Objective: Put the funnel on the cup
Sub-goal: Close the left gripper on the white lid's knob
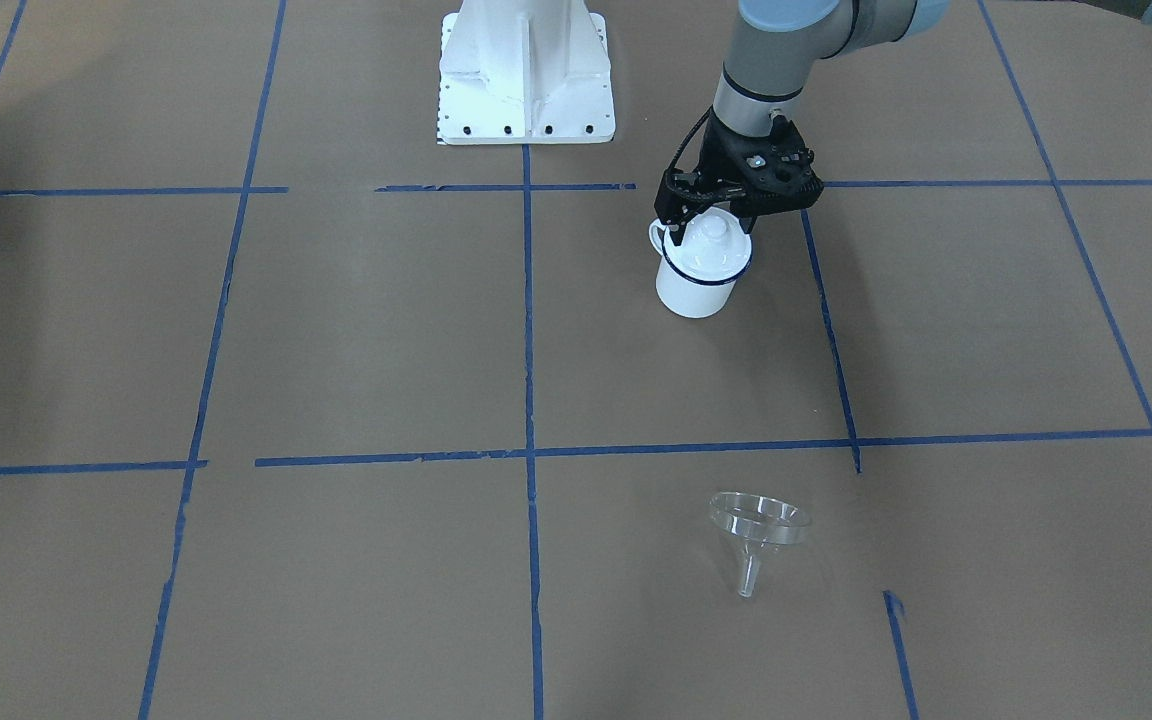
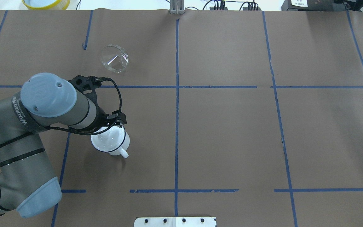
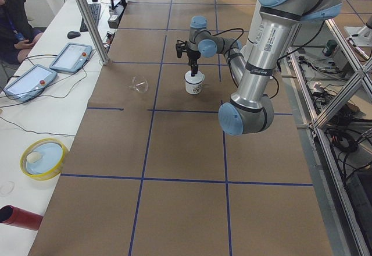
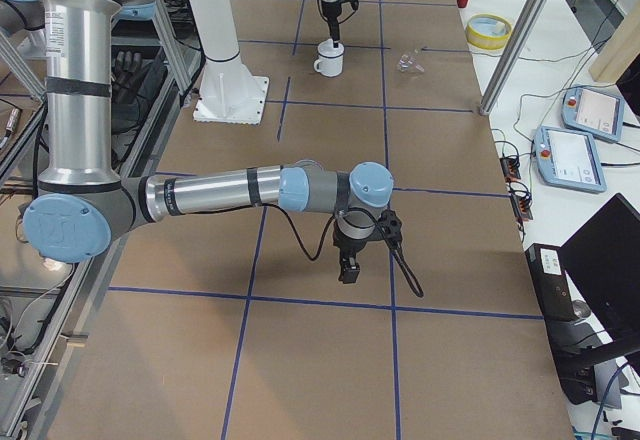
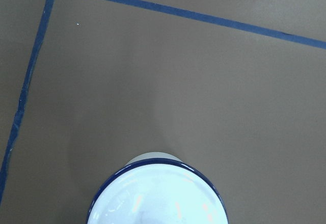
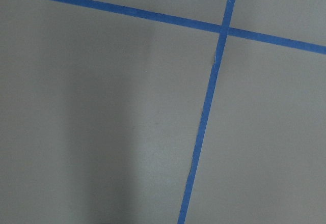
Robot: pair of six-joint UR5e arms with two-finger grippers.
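Note:
The cup (image 1: 696, 292) is a white mug with a dark blue rim, standing upright on the brown table. A round white knobbed lid (image 1: 714, 245) sits on top of it. My left gripper (image 1: 708, 230) hangs just over the lid, its fingers spread either side of the knob, open. The left wrist view shows the lid's top (image 5: 158, 196) at the bottom edge. The clear funnel (image 1: 756, 525) lies on its side away from the cup; it also shows in the overhead view (image 2: 113, 59). My right gripper (image 4: 348, 265) hangs low over the table far from both; I cannot tell its state.
The white robot base (image 1: 526, 70) stands at the table's robot side. A yellow bowl (image 3: 43, 158), a red cylinder (image 3: 20, 217) and tablets (image 3: 70, 57) lie on the side bench. Blue tape lines cross the table.

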